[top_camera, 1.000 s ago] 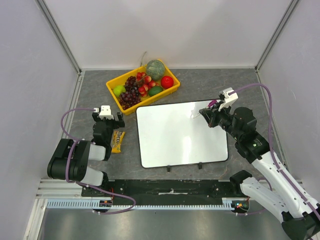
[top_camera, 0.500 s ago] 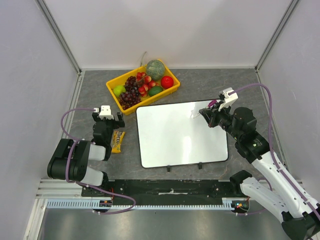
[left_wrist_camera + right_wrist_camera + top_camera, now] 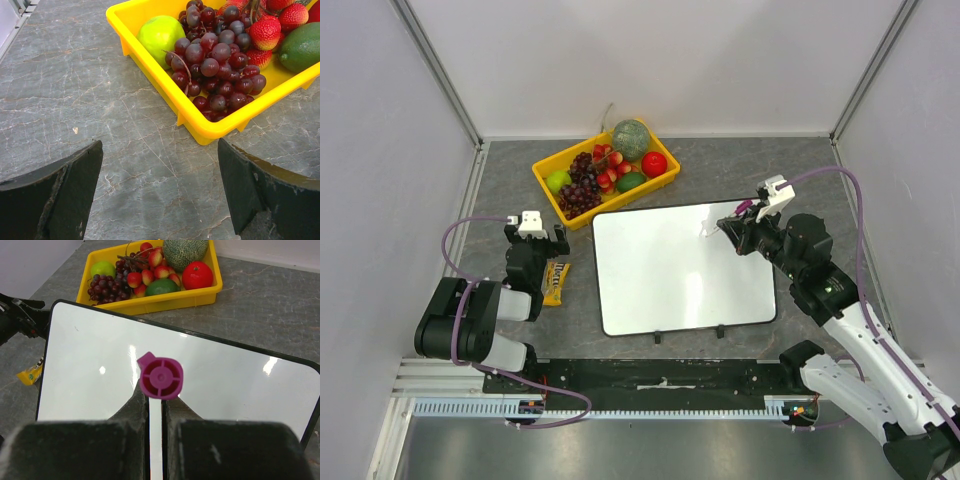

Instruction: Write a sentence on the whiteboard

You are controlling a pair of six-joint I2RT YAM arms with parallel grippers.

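Risk watch | whiteboard flat mid-table, blank | right end effector clamped on marker above its far right corner | left end effector spread apart beside snack packet | heavy pressure could skid the unpinned board or twist the marker

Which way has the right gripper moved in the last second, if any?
No. The right gripper, shut on a marker, sits unchanged over the whiteboard's far right corner.

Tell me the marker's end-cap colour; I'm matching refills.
The end cap is magenta, clearest in the right wrist view.
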